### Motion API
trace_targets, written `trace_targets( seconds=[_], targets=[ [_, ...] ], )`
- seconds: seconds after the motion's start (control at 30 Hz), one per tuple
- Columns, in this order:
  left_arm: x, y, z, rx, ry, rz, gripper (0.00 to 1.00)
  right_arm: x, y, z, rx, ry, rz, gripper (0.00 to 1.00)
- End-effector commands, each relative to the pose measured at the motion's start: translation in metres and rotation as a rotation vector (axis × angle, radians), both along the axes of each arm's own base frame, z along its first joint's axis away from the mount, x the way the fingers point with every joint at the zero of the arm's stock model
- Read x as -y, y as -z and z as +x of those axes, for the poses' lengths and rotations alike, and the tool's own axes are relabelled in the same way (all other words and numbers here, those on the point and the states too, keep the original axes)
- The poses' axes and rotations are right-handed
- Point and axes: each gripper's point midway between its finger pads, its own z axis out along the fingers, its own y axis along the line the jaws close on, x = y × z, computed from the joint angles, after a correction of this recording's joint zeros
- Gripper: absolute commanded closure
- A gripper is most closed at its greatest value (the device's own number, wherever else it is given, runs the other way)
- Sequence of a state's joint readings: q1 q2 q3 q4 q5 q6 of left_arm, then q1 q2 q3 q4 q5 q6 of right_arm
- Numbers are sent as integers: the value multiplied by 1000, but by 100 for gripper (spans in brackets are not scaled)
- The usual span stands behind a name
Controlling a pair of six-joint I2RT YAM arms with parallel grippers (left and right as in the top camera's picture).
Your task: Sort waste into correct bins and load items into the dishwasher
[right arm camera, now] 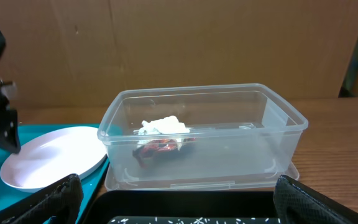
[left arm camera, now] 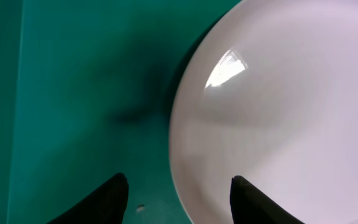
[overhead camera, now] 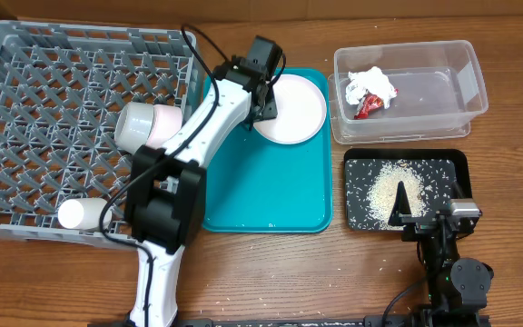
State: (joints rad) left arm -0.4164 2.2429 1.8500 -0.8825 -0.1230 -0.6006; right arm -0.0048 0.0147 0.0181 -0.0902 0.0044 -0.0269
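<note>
A pale round plate (overhead camera: 296, 107) lies at the far right corner of the teal tray (overhead camera: 271, 191). My left gripper (overhead camera: 263, 107) is open at the plate's left rim. In the left wrist view its fingers (left arm camera: 179, 194) straddle the edge of the plate (left arm camera: 278, 112), not closed on it. My right gripper (overhead camera: 425, 211) is open and empty over the near edge of the black tray (overhead camera: 454, 163), which holds rice grains (overhead camera: 389, 186). The clear tub (overhead camera: 443, 91) holds a white tissue (overhead camera: 370, 82) and a red wrapper (overhead camera: 368, 107). The grey rack (overhead camera: 25, 91) holds a bowl (overhead camera: 143, 124) and a white cup (overhead camera: 82, 214). Chopsticks and the smaller dish are out of view.
The right wrist view shows the clear tub (right arm camera: 278, 143) straight ahead behind the black tray (right arm camera: 191, 202), with the plate (right arm camera: 48, 163) and the left arm at its left. A crumb (left arm camera: 140, 209) lies on the teal tray (left arm camera: 73, 93). A few grains lie on the wooden table.
</note>
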Motion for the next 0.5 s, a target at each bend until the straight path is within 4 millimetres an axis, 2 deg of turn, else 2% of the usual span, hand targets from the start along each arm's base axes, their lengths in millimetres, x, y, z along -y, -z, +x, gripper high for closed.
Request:
trace_targets(
  seconds=[0.0,0.03,0.07,0.17,0.3,0.4,0.47],
  targets=[
    [-4,18,-1,-37,-36,-4,46,-1,1,0,8,-2,-4,0],
    [-5,22,-1,-45,-31,1,50,-1,1,0,8,-2,-4,0],
    [-5,27,-2,-55,-26,6,58,-1,1,0,8,-2,-4,0],
    [-6,32,-3,-62,14,21,69,-1,1,0,8,-2,-4,0],
    [-9,34,-12,-105,128,65,96,-1,1,0,8,-2,-4,0],
    [-18,25,-22,-143,159,99,96,-1,1,0,8,-2,-4,0],
    [-28,8,-22,-135,148,127,96,-1,1,0,8,-2,-4,0]
  ],
)
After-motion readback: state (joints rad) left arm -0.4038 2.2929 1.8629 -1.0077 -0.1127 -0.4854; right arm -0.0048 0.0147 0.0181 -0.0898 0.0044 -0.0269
